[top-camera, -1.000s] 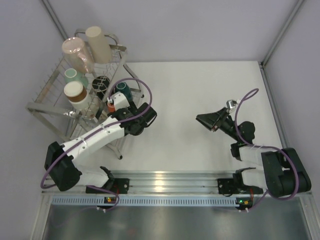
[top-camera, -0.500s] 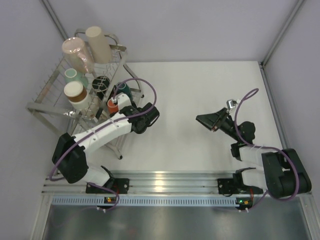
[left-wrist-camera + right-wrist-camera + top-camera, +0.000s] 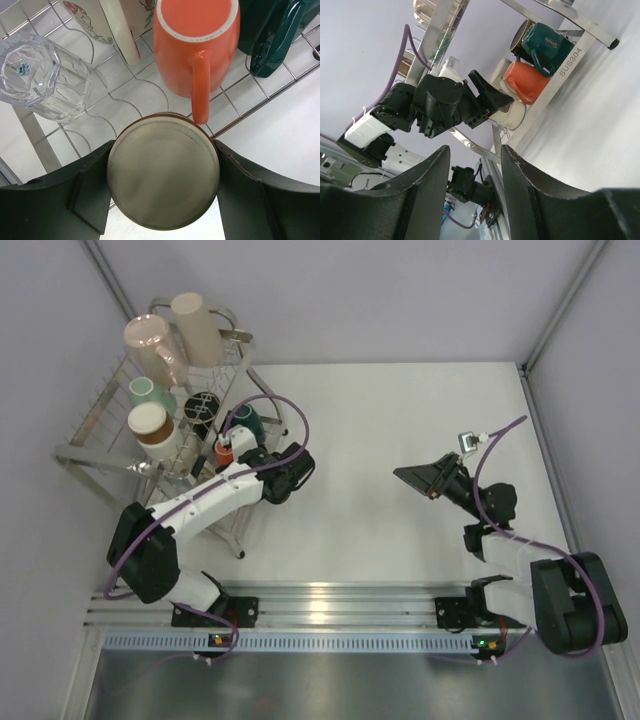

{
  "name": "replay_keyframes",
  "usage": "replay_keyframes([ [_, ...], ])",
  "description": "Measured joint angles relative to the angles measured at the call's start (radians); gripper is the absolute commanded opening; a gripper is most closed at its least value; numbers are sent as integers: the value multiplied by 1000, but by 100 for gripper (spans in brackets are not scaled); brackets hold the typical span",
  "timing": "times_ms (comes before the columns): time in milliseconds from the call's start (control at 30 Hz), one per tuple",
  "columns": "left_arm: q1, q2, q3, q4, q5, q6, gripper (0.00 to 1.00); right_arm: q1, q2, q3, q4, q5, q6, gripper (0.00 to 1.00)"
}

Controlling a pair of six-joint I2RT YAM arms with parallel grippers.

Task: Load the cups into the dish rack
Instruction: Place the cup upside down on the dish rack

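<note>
Reading "SUS304" on dish rack (image 3: 570, 52) leg; left hand (image 3: 163, 165) clamped on beige cup (image 3: 163, 187); right hand (image 3: 475, 152) apart.

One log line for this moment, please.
left end effector: shut on cream cup, at dish rack edge beside orange mug | right end effector: open, empty

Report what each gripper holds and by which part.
The left gripper holds a cream cup, base toward its camera, its fingers on opposite sides of the round body. The right gripper holds nothing.
</note>
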Motion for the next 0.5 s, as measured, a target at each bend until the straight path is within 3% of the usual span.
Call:
replay_keyframes([
  [500, 38, 0, -6, -6, -7, 5, 0, 0, -79, 0, -116, 0, -76, 46],
])
